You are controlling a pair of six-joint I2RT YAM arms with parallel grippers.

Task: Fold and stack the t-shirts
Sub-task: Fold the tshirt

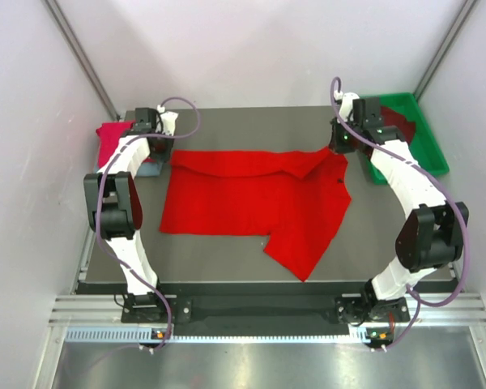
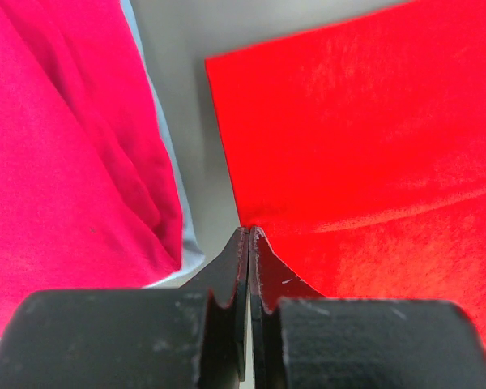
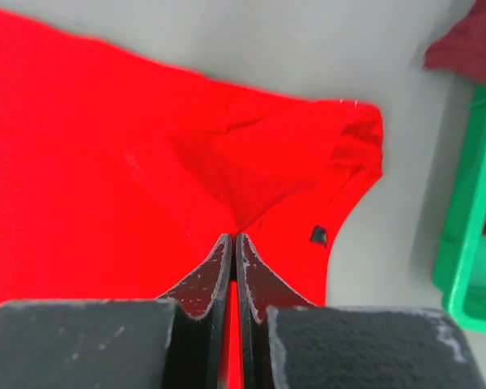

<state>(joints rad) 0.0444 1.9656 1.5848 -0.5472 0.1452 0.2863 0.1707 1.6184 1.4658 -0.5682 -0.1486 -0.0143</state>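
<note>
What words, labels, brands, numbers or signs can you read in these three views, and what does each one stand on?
No text can be read in any view.
Small dark tag on the red shirt: too small to tell whether it bears any writing.
Green tray: no marking shows.

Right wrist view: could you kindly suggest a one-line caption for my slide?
Right gripper, shut, pinches the bright red t-shirt; green tray and dark maroon shirt at the frame's edge.
</note>
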